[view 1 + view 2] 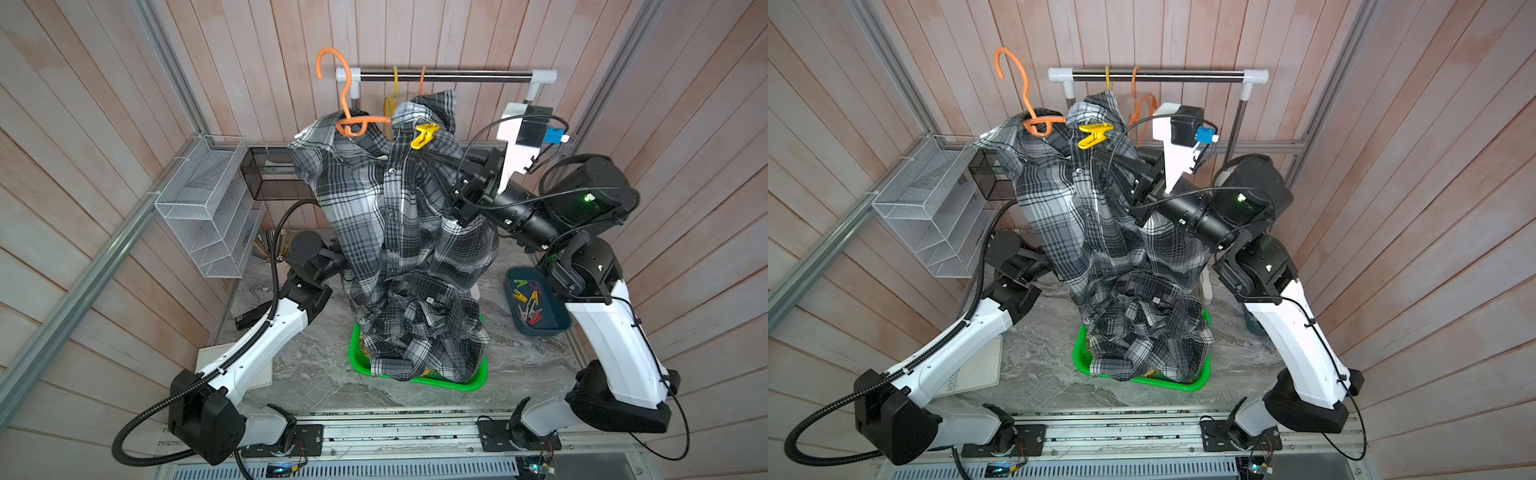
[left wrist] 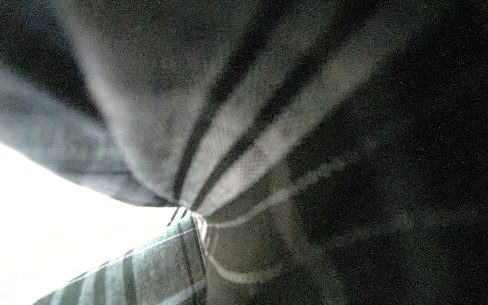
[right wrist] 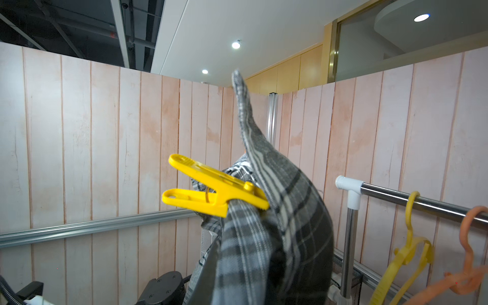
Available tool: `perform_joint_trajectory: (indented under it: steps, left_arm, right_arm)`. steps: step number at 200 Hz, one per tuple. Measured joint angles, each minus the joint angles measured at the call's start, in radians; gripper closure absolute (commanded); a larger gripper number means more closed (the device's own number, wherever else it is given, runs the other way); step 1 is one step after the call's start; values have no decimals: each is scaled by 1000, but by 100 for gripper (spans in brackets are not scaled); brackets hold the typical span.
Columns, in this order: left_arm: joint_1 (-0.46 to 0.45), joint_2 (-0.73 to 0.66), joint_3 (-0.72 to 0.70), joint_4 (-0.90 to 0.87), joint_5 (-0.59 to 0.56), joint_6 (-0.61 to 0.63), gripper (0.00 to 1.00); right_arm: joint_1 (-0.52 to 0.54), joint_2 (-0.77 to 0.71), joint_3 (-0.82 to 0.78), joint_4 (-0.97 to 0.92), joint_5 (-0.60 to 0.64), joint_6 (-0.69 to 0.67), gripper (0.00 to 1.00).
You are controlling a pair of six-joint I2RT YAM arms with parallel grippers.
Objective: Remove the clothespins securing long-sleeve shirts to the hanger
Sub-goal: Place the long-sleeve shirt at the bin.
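Clothespin (image 1: 424, 135) clips shirt (image 1: 374, 216) near right pincer (image 1: 453, 174), state unclear; left pincer pressed together.

- Left arm (image 1: 266, 332): glossy white shell links, black joint housings, small screw holes in the shell.
- Ribbed black conduit (image 1: 137, 419) runs along it.
- Right arm (image 1: 611, 345): same white-and-black build, thin black cable (image 1: 687, 432), green light (image 1: 588, 197).
- White wrist bracket (image 1: 519, 141) bears a black camera and blue plug (image 1: 555, 135).
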Motion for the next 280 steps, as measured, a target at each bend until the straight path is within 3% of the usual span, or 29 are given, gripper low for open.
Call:
perform_joint_trajectory:
  steps: [51,125,133,152,167,187,236,280]
  left_arm:
    - [-111,7,-193,33,-26,-43,100]
    - [-133,31,-483,-47,-107,-18,100]
    - [-131,35,-505,-53,-113,-14,94]
    - [-101,30,-568,-55,-112,-9,71]
    - [-51,-8,-626,-61,-108,-13,43]
    - [9,-118,-655,-149,-132,13,27]
    - [125,-388,-602,-397,-259,138,20]
    - [246,-448,-385,-582,-284,258,28]
  right_arm:
    - [0,-233,-444,150,75,64,100]
    - [-77,-488,-1101,355,99,228,100]
    - [-90,-515,-1160,375,93,247,100]
    - [-118,-561,-1277,399,89,287,100]
    - [-130,-587,-1358,415,81,309,100]
    - [-147,-612,-1438,425,68,319,100]
    - [-225,-648,-1472,460,24,320,100]
    - [-249,-637,-1466,456,-8,302,100]
